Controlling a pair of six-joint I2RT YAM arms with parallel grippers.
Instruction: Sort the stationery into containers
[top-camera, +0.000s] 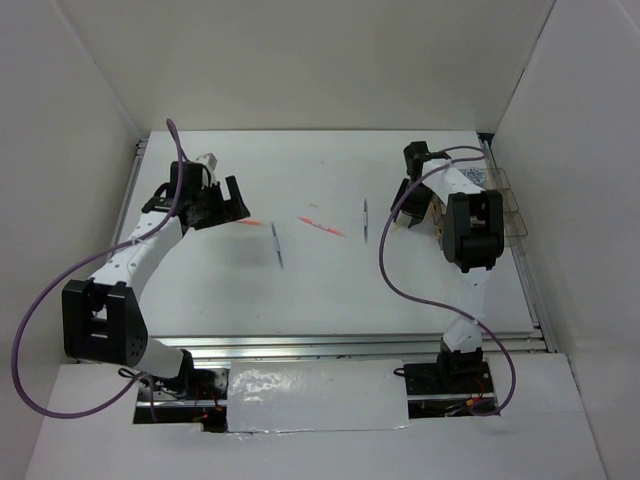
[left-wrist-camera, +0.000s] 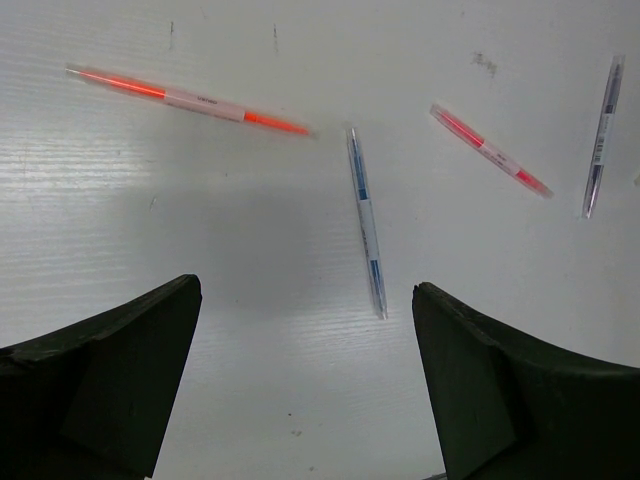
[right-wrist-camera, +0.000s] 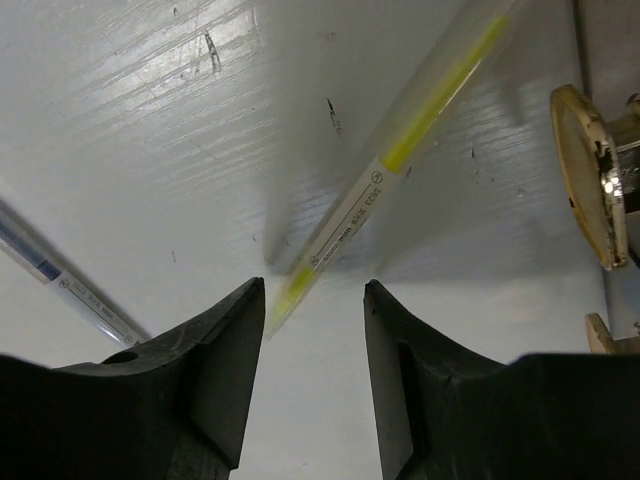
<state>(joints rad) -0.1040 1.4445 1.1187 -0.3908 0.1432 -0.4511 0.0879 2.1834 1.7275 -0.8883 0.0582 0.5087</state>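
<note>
Two thin orange sticks (top-camera: 250, 222) (top-camera: 322, 227) and two thin silver pens (top-camera: 277, 244) (top-camera: 366, 220) lie on the white table between the arms. The left wrist view shows all of them: orange sticks (left-wrist-camera: 190, 100) (left-wrist-camera: 490, 150) and pens (left-wrist-camera: 366, 220) (left-wrist-camera: 600, 135). My left gripper (top-camera: 222, 205) (left-wrist-camera: 305, 290) is open and empty, above the table short of them. My right gripper (top-camera: 410, 215) (right-wrist-camera: 313, 290) is about half open and closing. A thin yellow stick (right-wrist-camera: 400, 150) has its near end just ahead of the gap, by the left finger, not gripped. The clear organiser tray (top-camera: 515, 225) stands at the right edge, behind the right arm.
A silver pen (right-wrist-camera: 60, 280) lies left of my right gripper. A tan round-edged object (right-wrist-camera: 590, 180) shows at the right edge of the right wrist view. White walls close in the table on the left, back and right.
</note>
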